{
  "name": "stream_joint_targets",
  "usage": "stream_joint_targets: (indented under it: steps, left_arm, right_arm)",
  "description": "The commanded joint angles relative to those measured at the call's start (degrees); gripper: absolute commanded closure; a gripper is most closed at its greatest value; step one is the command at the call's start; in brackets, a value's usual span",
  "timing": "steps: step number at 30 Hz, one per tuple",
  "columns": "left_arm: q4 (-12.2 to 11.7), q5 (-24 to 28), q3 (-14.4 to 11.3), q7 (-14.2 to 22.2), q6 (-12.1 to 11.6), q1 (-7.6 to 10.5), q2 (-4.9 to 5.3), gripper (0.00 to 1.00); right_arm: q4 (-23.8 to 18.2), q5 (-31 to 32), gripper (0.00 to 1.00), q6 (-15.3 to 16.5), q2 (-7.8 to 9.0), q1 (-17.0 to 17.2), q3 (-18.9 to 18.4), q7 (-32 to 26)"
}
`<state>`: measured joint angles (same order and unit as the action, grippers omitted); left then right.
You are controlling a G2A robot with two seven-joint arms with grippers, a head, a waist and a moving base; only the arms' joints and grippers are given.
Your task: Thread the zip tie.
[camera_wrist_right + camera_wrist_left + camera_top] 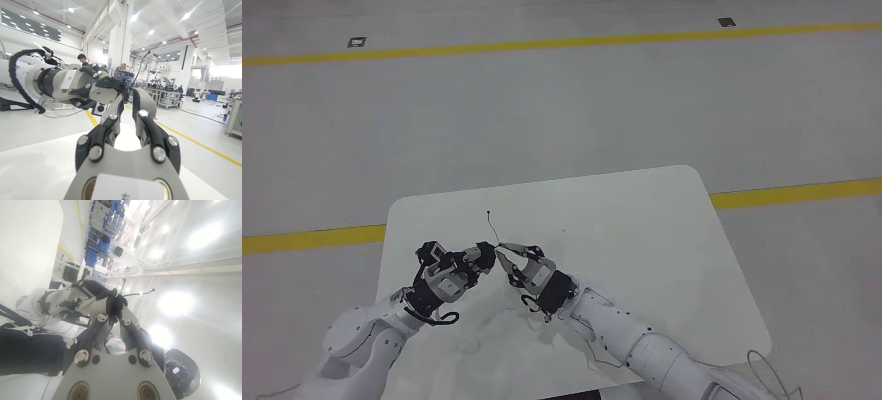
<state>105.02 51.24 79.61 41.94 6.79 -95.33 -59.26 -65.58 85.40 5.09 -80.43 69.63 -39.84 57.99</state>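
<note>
A miss is judged the main risk. The zip tie (136, 294) is thin and springy, so its free length could be knocked aside if the right gripper (128, 98) were closed off-line. The tip would then be bent away from the head rather than fed through it. If tugged too hard, the strap could also be twisted or pulled from the pinch and dropped to the counter (642, 220). The zip tie is held clenched in the left gripper (115, 303), above the counter, with most of its length standing free beyond the fingertips. The right gripper is released, fingers apart, its tips just beside the left gripper's, and nothing is grasped by it.
</note>
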Motion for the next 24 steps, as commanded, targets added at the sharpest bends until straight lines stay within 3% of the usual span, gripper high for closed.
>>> stream_joint_targets:
  steps: [1, 7, 11, 24]
  left_arm:
    - [0.00, 0.00, 0.00, 0.00, 0.00, 0.00, 0.00, 1.00]
    - [0.00, 0.00, 0.00, 0.00, 0.00, 0.00, 0.00, 1.00]
    - [0.00, 0.00, 0.00, 0.00, 0.00, 0.00, 0.00, 1.00]
    - [0.22, -0.02, -0.37, -0.93, -0.15, 0.24, -0.09, 1.00]
  right_arm:
    - [0.03, 0.14, 0.93, -0.01, -0.08, 0.06, -0.14, 0.14]
    - [0.05, 0.55, 0.91, 0.10, -0.30, 0.24, -0.55, 0.18]
    - [0.08, 0.77, 1.00, 0.23, -0.44, 0.35, -0.82, 0.06]
    - [0.27, 3.10, 1.00, -0.71, -0.53, 0.88, -2.02, -1.20]
